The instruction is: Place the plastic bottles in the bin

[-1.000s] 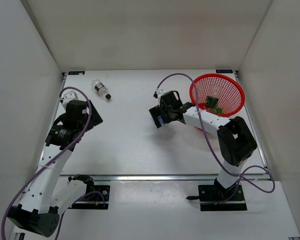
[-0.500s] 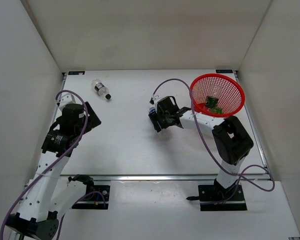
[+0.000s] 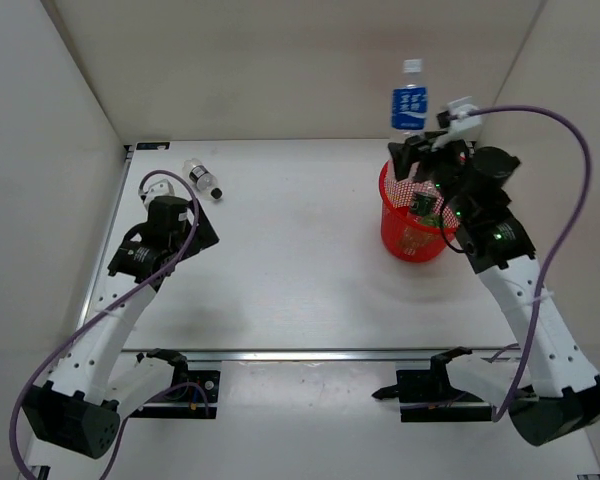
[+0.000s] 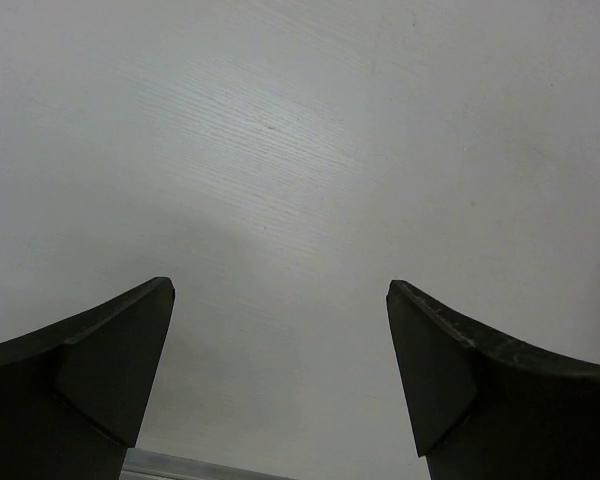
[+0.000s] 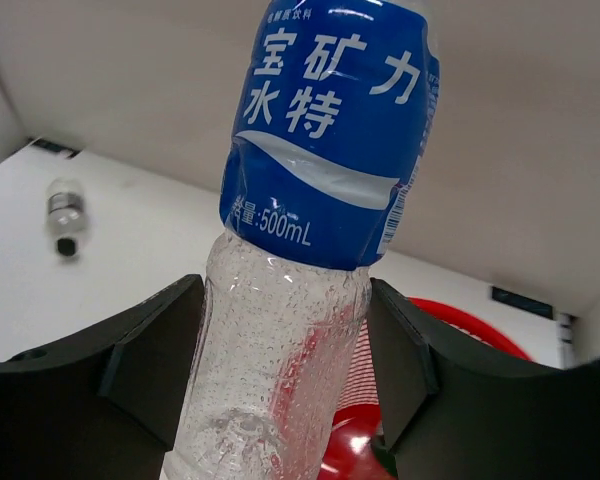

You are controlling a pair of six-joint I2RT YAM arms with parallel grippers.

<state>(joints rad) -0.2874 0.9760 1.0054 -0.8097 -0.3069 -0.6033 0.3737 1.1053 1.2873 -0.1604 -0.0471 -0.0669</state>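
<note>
My right gripper (image 3: 412, 150) is shut on the lower body of a clear bottle with a blue label (image 3: 409, 106), held upright high above the red mesh bin (image 3: 390, 236). In the right wrist view the bottle (image 5: 320, 200) fills the gap between both fingers, with the bin's rim (image 5: 460, 325) below. A green bottle (image 3: 421, 206) lies inside the bin. A clear bottle with a black cap (image 3: 202, 179) lies on the table at the back left. My left gripper (image 3: 198, 235) hangs open just in front of it, over bare table (image 4: 300, 150), with nothing between its fingers.
Tall white walls close in the table on the left, back and right. A metal rail (image 3: 320, 353) runs along the near edge. My right arm (image 3: 500, 250) crosses in front of the bin's right side and hides part of it.
My right gripper closed on the blue-label bottle at mid-table and swung it up and right to above the bin. The left gripper drifted slightly right, staying open.
</note>
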